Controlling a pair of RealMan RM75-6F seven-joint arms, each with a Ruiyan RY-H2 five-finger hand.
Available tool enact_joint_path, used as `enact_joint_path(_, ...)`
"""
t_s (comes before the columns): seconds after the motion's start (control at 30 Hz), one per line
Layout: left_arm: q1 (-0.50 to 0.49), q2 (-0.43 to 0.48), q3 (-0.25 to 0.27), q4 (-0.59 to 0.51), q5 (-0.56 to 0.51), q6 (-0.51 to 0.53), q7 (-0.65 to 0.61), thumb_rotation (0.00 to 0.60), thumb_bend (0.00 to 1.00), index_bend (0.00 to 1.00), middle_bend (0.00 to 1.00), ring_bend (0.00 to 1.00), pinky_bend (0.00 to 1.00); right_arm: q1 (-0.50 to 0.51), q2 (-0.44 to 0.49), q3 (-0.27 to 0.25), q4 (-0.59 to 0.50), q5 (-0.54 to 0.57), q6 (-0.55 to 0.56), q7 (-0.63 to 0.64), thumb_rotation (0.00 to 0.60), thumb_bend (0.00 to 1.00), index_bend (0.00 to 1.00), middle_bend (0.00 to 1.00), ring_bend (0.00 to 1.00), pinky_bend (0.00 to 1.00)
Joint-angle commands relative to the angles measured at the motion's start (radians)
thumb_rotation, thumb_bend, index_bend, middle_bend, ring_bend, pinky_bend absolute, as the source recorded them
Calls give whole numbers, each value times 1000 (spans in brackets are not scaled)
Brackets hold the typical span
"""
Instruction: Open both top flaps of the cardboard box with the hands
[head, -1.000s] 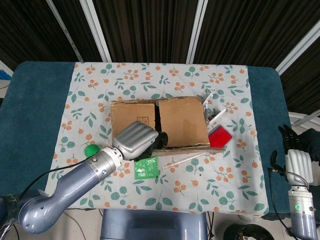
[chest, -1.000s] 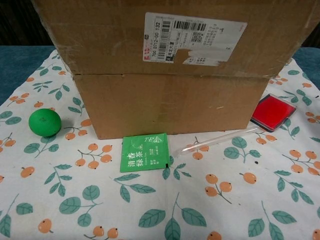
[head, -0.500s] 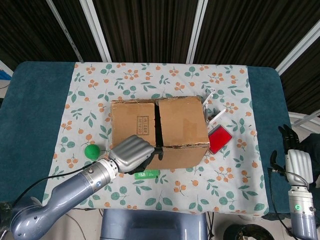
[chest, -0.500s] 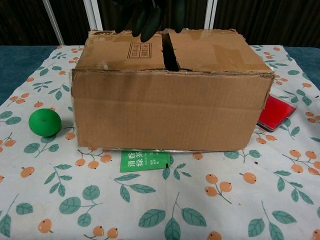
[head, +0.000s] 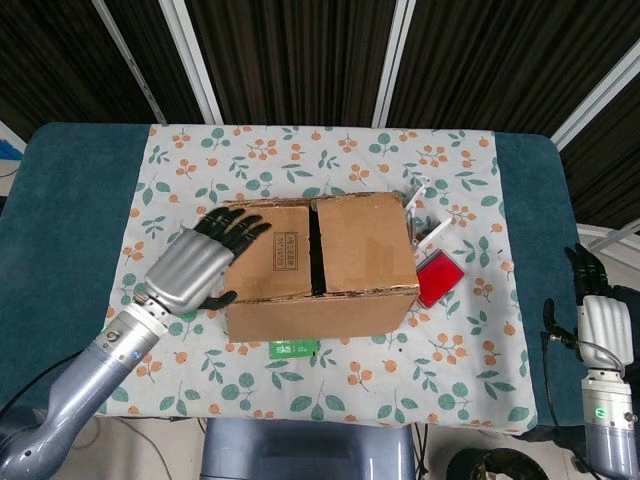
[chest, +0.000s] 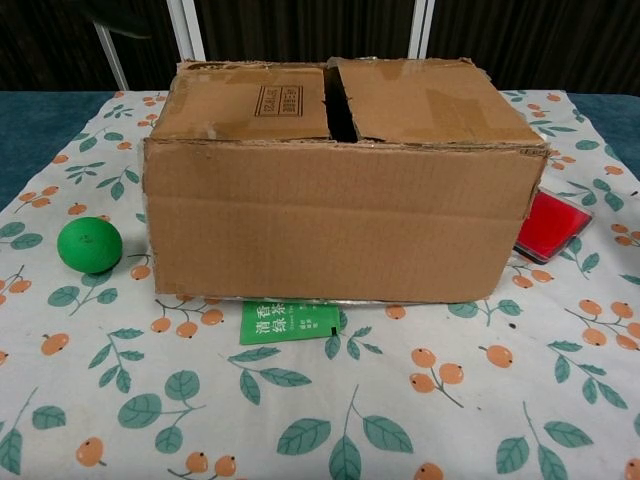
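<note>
Cardboard box (head: 318, 265) sits squarely near the middle of the floral cloth (head: 330, 160), no longer tipped as a second ago. Head view: left hand (head: 200, 260) now off the front seam and shifted to the box's left end, fingers (head: 240, 228) spread and held above the left flap (head: 268, 252), gripping nothing. Right hand (head: 600, 320) hangs off the table's right edge, idle; fingers open and empty. Both flaps flat, a dark slit between them. Means, probably, the left hand is withdrawing from the box after setting it down.

Chest view: box upright and level on the cloth, brown, worn at the corners, right flap (chest: 430, 100) and left flap closed with a narrow gap. A blurred dark fingertip visible at the top left edge.
</note>
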Motion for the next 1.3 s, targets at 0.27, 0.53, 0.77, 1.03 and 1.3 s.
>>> enact_joint_path(0.27,413,-156,180,292,293,390,-107,600,128,0,0,0,33,23,49,19,-61,-5,-19,-77,600,495,0,0,0,252)
enact_joint_path(0.53,553,-223,181,446,317,465,-264,600,129,0,0,0,33,133,157,81,-169,-24,-131,-191,600,507,0,0,0,251)
enact_joint_path(0.77,603,-239,174,539,347,447,-358,600,129,0,0,0,33,320,265,143,-237,-43,-363,-303,600,627,7,0,0,250)
enact_joint_path(1.03,629,-240,145,571,364,411,-425,600,129,0,0,0,33,583,282,177,-212,-64,-677,-396,600,937,157,63,84,250)
enact_joint_path(1.3,645,-233,115,571,364,382,-449,600,129,0,0,0,33,811,205,181,-106,-66,-914,-424,600,1000,383,222,212,289)
